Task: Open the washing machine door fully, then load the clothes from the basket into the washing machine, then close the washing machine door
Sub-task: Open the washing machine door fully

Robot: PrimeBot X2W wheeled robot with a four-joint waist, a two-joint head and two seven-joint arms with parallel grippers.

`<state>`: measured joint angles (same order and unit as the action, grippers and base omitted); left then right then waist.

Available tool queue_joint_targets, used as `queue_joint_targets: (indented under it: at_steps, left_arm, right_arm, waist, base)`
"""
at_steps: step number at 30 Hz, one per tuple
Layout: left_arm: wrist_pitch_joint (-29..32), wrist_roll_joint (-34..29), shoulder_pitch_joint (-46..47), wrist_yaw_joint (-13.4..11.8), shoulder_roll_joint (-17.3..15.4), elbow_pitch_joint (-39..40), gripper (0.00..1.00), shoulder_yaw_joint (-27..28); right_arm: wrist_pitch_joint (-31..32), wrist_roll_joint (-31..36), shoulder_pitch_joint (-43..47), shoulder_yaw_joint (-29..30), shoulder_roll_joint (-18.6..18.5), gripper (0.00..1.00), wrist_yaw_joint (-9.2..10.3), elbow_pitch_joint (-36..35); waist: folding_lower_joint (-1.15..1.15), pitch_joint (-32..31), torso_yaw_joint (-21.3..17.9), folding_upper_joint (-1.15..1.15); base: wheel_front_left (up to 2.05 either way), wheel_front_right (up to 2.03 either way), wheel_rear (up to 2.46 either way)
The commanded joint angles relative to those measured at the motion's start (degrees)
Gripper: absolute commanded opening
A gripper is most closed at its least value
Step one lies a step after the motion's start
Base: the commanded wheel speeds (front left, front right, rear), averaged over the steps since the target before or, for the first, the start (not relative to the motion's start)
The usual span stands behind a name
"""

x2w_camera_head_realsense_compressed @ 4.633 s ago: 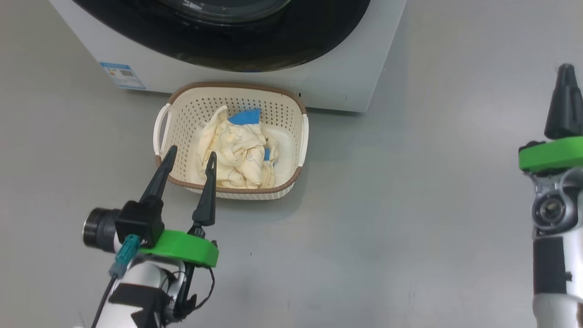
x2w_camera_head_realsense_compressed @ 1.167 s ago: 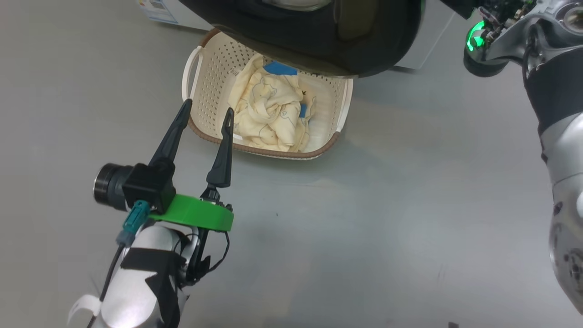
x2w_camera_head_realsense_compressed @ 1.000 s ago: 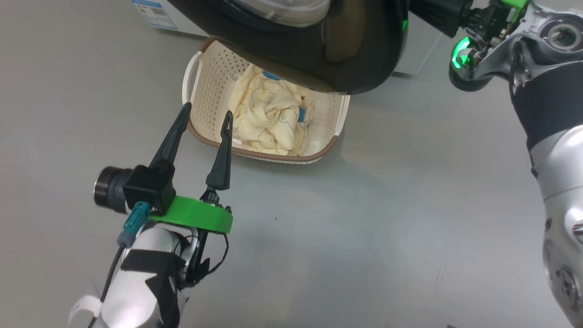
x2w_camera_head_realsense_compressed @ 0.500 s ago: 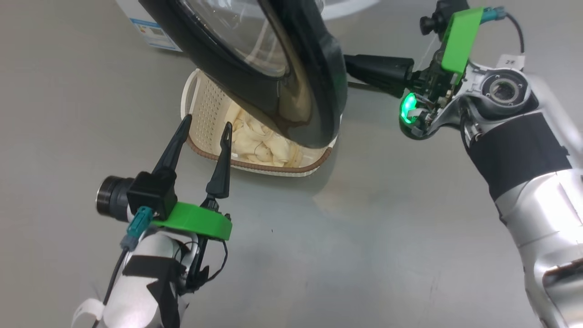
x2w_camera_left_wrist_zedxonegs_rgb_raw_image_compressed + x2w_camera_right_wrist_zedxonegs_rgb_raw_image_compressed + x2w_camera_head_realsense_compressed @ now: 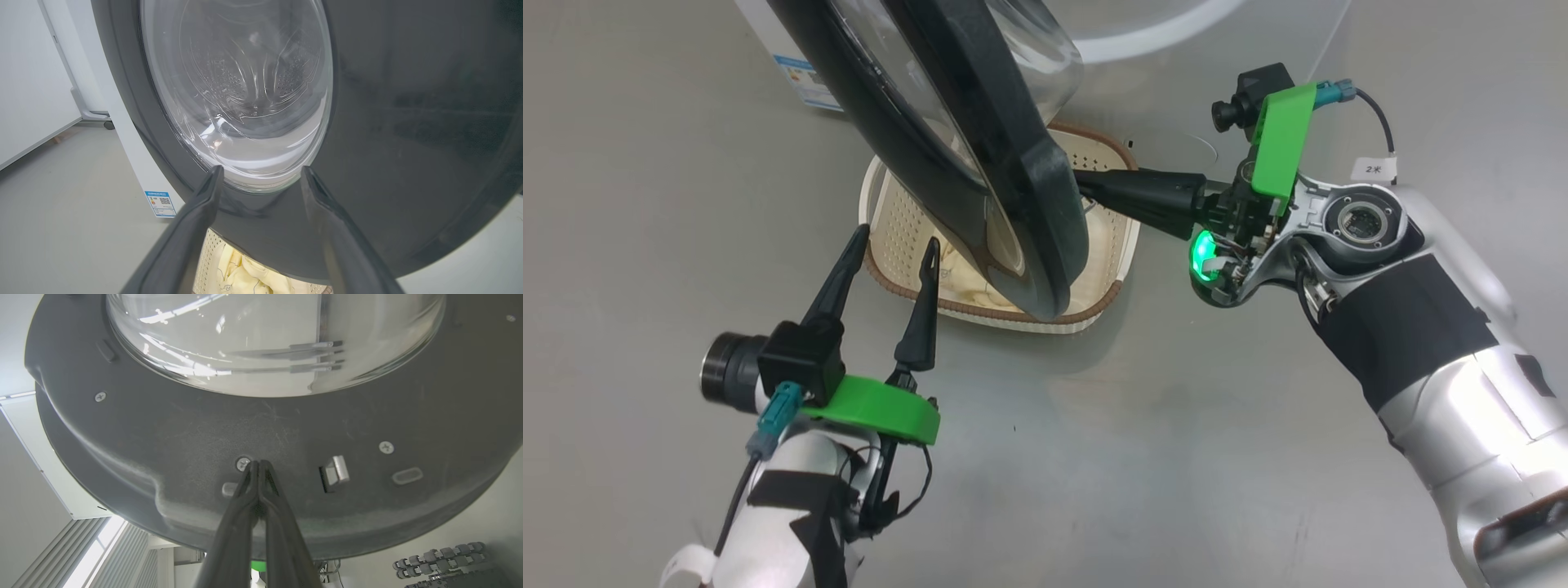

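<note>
right jaws, pinched together, touch the matte black door.

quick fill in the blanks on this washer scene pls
The right gripper, jaws ____, touches the inner face of the large round black-rimmed glass door.
The left gripper hovers with jaws ____.
The soft cream-yellow clothes lie in the perforated cream plastic ____.
Missing: shut, open, basket.

Left hand fingers spread, right hand fingers pressed together
</note>
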<state>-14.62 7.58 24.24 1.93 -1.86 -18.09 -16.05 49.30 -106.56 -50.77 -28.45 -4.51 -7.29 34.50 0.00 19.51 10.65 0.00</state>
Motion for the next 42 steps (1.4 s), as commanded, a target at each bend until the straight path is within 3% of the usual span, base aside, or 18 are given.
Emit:
queue_joint_targets:
  at_steps: [1, 8, 19, 20, 22, 23, 31, 36, 42]
  left_arm:
    - [-0.38, -0.09, 0.27, -0.52, -1.02, 1.53, 1.0, 1.68]
    - [-0.38, -0.04, 0.17, -0.66, -1.02, 1.29, 1.0, 1.81]
    - [-0.38, 0.29, -0.39, -0.64, -1.02, 0.66, 1.0, 2.59]
    - [-0.38, 0.28, -0.5, -0.61, -1.02, 0.53, 1.0, 2.72]
    - [-0.38, 0.27, -0.72, -0.61, -1.07, 0.34, 1.0, 3.09]
    - [-0.38, 0.27, -0.85, -0.62, -1.11, 0.23, 1.0, 3.3]
    - [-0.38, 0.31, -1.91, -0.47, -1.29, -0.87, 1.0, 4.41]
    - [-0.38, 0.37, -2.76, -0.33, -1.39, -1.81, 1.0, 4.87]
    - [-0.38, 0.34, -3.51, -0.31, -1.51, -2.54, 1.0, 5.26]
  right_arm:
    - [-0.85, -0.83, -0.18, -0.33, 1.63, 0.0, -0.2, -2.32]
    - [-5.95, 0.13, 0.05, 0.53, 1.61, 0.0, -0.2, -2.22]
    - [-34.71, 14.42, 1.81, 7.33, -0.51, 0.03, -0.2, -6.05]
    - [-36.68, 15.42, 2.43, 7.78, -0.8, 0.37, -0.2, -6.92]
    - [-40.03, 17.98, 3.57, 8.01, -1.83, 0.89, -0.2, -8.9]
    - [-41.94, 19.16, 4.23, 8.25, -2.26, 1.0, -0.2, -10.06]
    - [-55.19, 32.15, 10.32, 7.15, -8.1, 1.0, -0.2, -14.47]
    - [-62.39, 45.57, 13.53, 6.67, -11.9, 1.0, -0.2, -12.41]
    - [-64.13, 64.4, 18.05, 11.41, -11.99, 1.0, -0.2, -11.72]
  waist:
    - [0.0, -0.16, -0.05, 0.0]
    - [0.0, -0.6, -0.52, 0.0]
    - [0.0, -2.36, -2.04, 0.0]
    - [0.0, -2.63, -2.22, 0.0]
    - [0.0, -3.06, -2.75, 0.0]
    - [0.0, -3.29, -3.05, 0.0]
    - [0.0, -5.44, -5.06, 0.0]
    - [0.0, -6.97, -6.28, 0.0]
    - [0.0, -8.52, -7.57, 0.0]
  base:
    - [0.0, 0.0, 0.0]
    - [0.0, 0.0, 0.0]
    - [0.0, 0.0, 0.0]
    - [0.0, 0.0, 0.0]
    - [0.0, 0.0, 0.0]
    - [0.0, 0.0, 0.0]
    - [0.0, 0.0, 0.0]
    - [0.0, 0.0, 0.0]
    - [0.0, 0.0, 0.0]
